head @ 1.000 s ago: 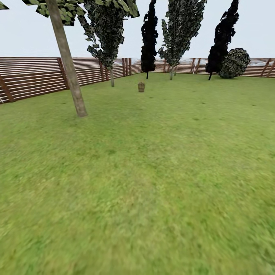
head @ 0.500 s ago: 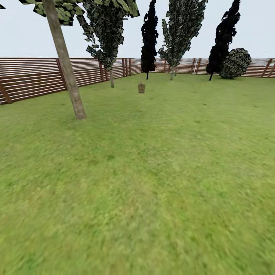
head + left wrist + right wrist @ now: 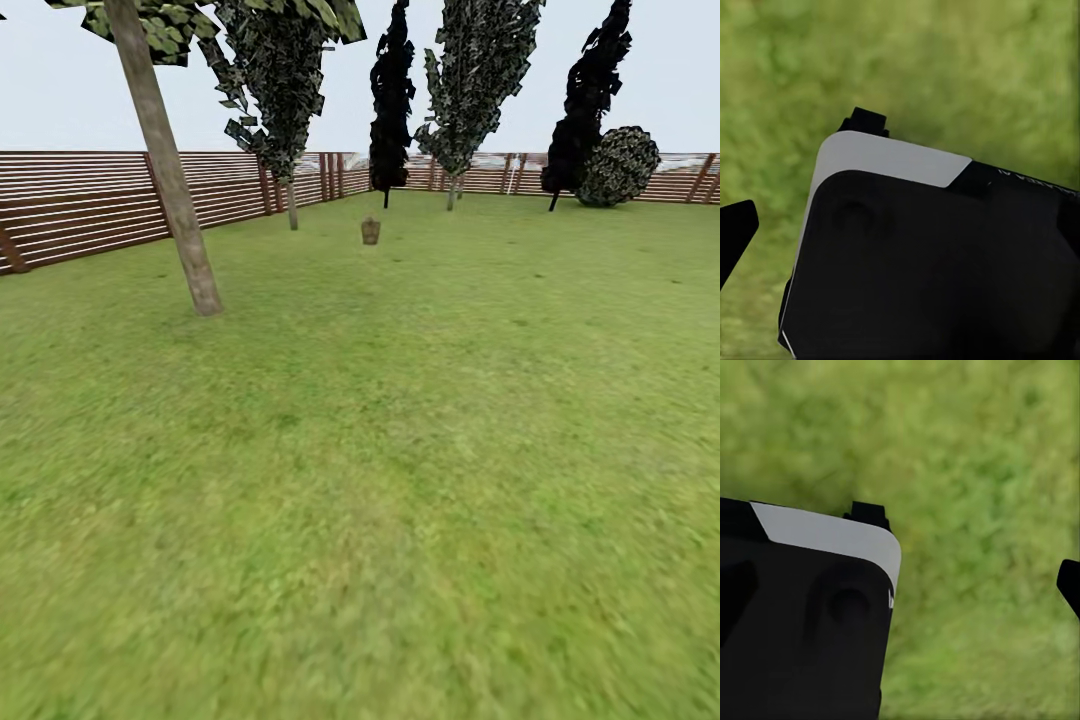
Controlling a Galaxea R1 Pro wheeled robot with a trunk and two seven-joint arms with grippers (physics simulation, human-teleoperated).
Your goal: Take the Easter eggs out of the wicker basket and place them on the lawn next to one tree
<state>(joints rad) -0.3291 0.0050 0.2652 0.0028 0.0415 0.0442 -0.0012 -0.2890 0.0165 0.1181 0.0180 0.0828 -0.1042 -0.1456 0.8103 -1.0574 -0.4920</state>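
From the head camera I saw the wicker basket [image 3: 370,231] standing far ahead on the lawn [image 3: 400,480], well apart from both claws, with the pale-trunked tree [image 3: 165,170] nearer and off to the left, and the slatted fence [image 3: 80,200] behind. Any eggs were too small to make out. Each wrist camera showed blurred grass under a black-and-white housing [image 3: 930,255]; I could not tell whether either claw stood apart or together.
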